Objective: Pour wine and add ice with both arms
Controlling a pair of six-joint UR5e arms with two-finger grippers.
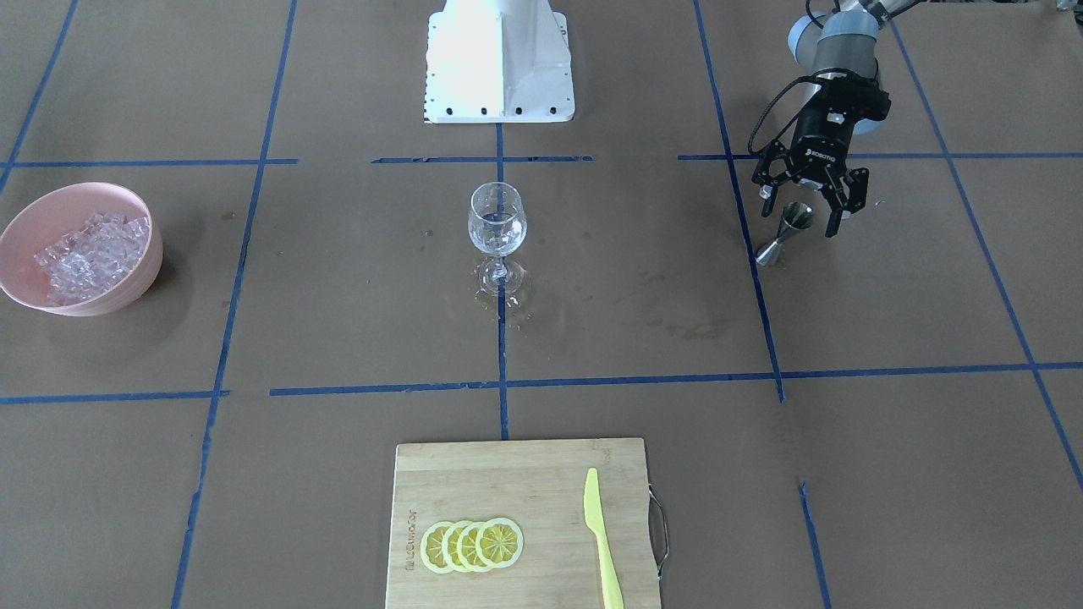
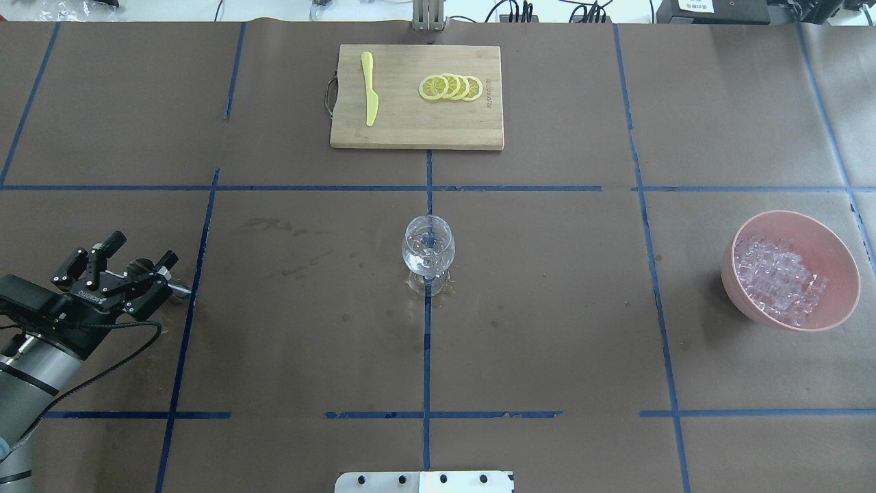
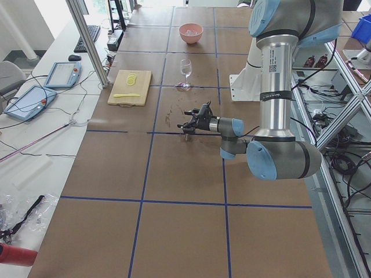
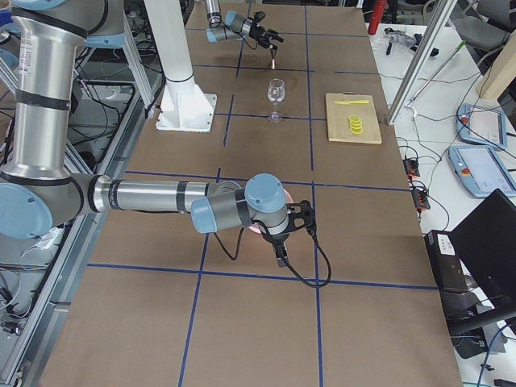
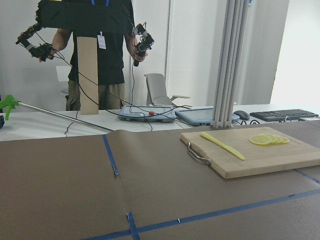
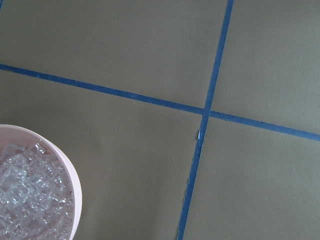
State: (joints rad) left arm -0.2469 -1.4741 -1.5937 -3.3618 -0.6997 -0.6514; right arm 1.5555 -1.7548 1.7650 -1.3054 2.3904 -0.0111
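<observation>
While the small steel hourglass-shaped jigger (image 1: 785,233) stands upright on the brown paper-covered table (image 1: 643,279): the left arm's black two-finger gripper (image 1: 799,211) hangs right over it, out on the left arm's own side.
Left gripper: fingers spread wide, one either side of the jigger's upper cup, nothing clamped. Whether a pad brushes the metal, I can't tell from here.
Clear stemmed wine glass (image 1: 497,222): dead centre on a blue tape line, upright. My guess is it sits there so both arms can reach it.
Wine (image 1: 497,240): a little clear liquid seems to lie low in the glass, and there's a wet patch (image 1: 503,292) round the foot. Whether any is in the jigger, I can't see.
Round pink bowl (image 2: 831,243): far over on the right arm's side, well apart from the glass.
Ice (image 2: 777,277): a glittering heap of clear cubes, all in that bowl, none in the glass.
Right gripper (image 4: 297,216): high above the table beside the bowl, its wrist camera catching the rim. Apart or together, I cannot tell.
Layout: pouring gear left, ice right, so each arm likely has its own job.
</observation>
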